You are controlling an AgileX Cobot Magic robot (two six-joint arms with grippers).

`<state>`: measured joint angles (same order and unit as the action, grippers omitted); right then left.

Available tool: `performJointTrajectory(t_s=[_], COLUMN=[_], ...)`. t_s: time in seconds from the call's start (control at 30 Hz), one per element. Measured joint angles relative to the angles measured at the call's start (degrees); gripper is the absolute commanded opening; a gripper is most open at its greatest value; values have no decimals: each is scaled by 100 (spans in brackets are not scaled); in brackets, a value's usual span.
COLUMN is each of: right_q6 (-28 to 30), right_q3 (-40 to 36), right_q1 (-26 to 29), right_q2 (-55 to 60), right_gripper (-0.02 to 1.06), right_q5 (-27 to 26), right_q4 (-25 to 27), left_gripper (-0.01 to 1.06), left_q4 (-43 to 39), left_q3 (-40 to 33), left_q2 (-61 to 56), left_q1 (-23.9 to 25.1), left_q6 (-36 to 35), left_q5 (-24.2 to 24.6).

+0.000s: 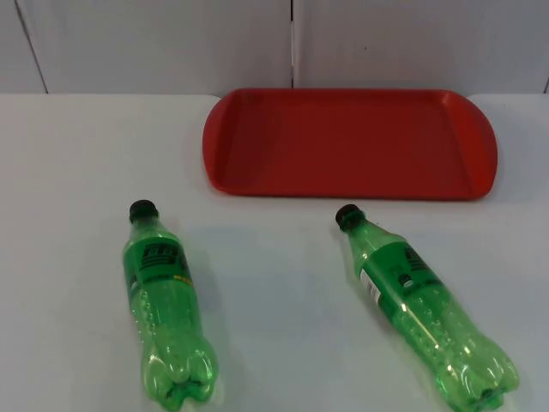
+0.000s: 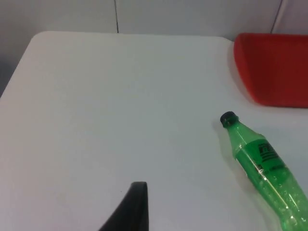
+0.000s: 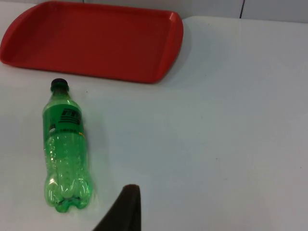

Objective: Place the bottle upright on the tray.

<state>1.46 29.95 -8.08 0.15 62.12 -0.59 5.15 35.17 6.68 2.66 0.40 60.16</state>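
Observation:
Two green plastic bottles with black caps lie on their sides on the white table, caps pointing toward the tray. The left bottle (image 1: 165, 305) (image 2: 263, 166) and the right bottle (image 1: 420, 309) (image 3: 66, 147) are apart from each other and untouched. A red tray (image 1: 352, 142) (image 2: 274, 67) (image 3: 91, 41) sits at the back by the wall, with nothing on it. My left gripper (image 2: 137, 207) hangs over bare table, off to the side of the left bottle. Above the table beside the right bottle's base is my right gripper (image 3: 126, 209). Neither holds anything.
The grey partition wall (image 1: 171, 43) closes the table behind the tray. The table's far corner and edge (image 2: 33, 41) lie on the outer side of the left bottle. A strip of white table (image 1: 274, 283) separates the two bottles.

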Motion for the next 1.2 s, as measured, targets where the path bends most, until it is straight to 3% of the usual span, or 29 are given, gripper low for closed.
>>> performJointTrajectory(t_s=[0.6,0.87,1.2], right_q6=[0,0,0], right_q3=[0,0,0], right_q1=[0,0,0], right_q2=[0,0,0], right_gripper=[105,105,105], right_q5=[0,0,0], right_q4=[0,0,0], left_gripper=[105,105,105], left_q4=[159,542,688], left_q3=[352,435,844], left_q2=[1760,2746,3988], left_q1=[0,0,0], left_q6=[-82,-40,-40], left_q5=[-73,-485,-633])
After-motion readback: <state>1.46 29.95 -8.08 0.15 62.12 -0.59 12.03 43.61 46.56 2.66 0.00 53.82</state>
